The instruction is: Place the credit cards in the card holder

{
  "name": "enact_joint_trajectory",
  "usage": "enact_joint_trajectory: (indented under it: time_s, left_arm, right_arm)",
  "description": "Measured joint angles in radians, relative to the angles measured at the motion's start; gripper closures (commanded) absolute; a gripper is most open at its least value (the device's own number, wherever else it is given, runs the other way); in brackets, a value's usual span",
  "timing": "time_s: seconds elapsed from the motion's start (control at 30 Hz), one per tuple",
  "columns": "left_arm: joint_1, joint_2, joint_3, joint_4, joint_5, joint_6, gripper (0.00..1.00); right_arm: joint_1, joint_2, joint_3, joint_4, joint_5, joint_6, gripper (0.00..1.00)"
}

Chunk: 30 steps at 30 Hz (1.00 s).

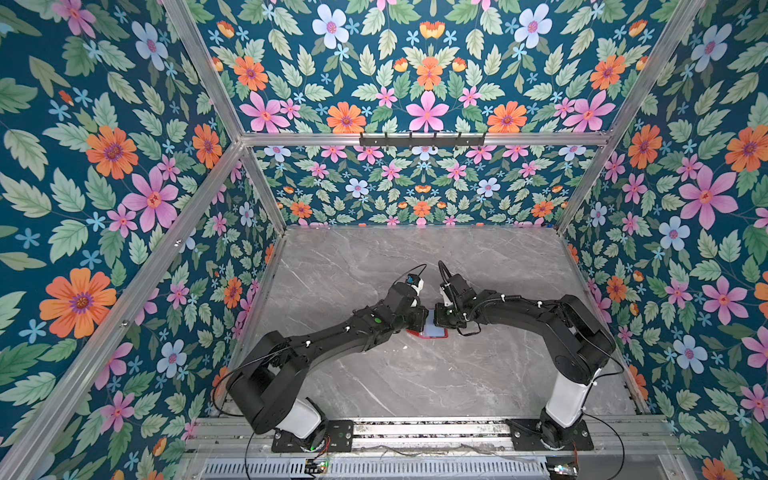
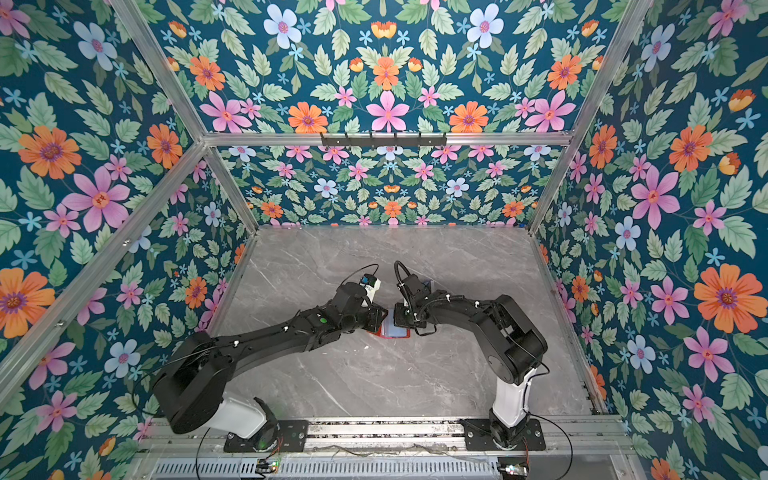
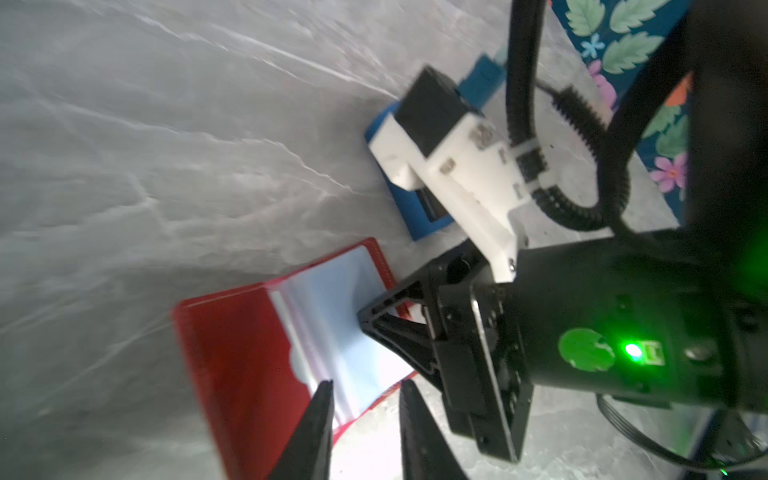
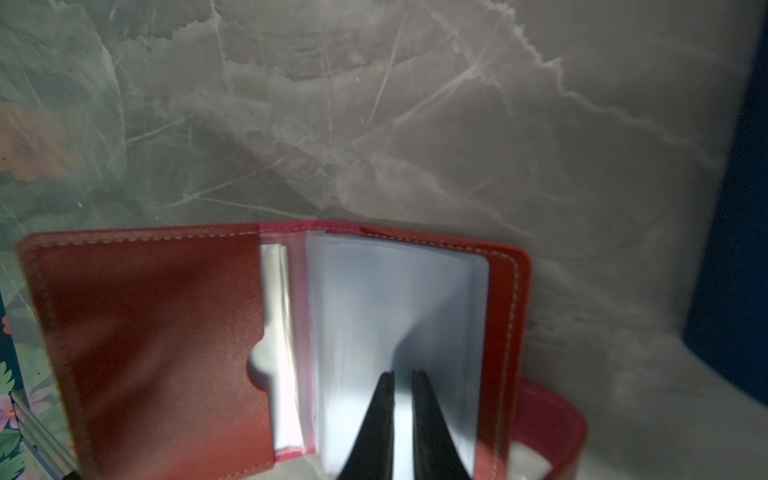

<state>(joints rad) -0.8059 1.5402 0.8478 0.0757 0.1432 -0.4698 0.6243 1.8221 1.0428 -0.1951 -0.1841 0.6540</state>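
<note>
**Two claws meet over the open card holder**

The left gripper [image 3: 368,388] has its fingers spread a moderate way with nothing between them. One tip hangs over the edge of the clear sleeves [image 3: 332,324] and the other is just off the holder's edge. The right gripper [image 4: 403,376] has its fingers almost pressed together, leaving only a thin slit, and its tips rest on the stack of bluish sleeves. I cannot tell whether it pinches a sleeve leaf.

The card holder [image 4: 158,332] lies opened flat, its red cover spread wide and its strap [image 4: 552,415] curling off one side. In both top views it sits near the middle of the table [image 1: 415,374] between the two wrists, mostly hidden by them. A small blue stand [image 3: 415,212] is close beside it, partly behind the right arm's camera mount.

The table is grey marble-look with pale veins. Floral wallpaper [image 1: 104,166] of teal, pink and orange covers the walls, edged by an aluminium frame [image 1: 291,139].
</note>
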Motion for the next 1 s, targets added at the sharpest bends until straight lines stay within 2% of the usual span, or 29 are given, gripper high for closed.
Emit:
enact_joint_trajectory:
  time_s: [0.43,1.0]
  left_arm:
    - [0.023,0.183,0.019,0.074,0.076,-0.103,0.75]
    - [0.029,0.263,0.032,0.116,0.099,-0.126,0.78]
  right_arm:
    - [-0.001,-0.002,-0.012,0.019,0.000,0.023,0.89]
    - [-0.001,0.002,-0.023,0.053,-0.007,0.027,0.90]
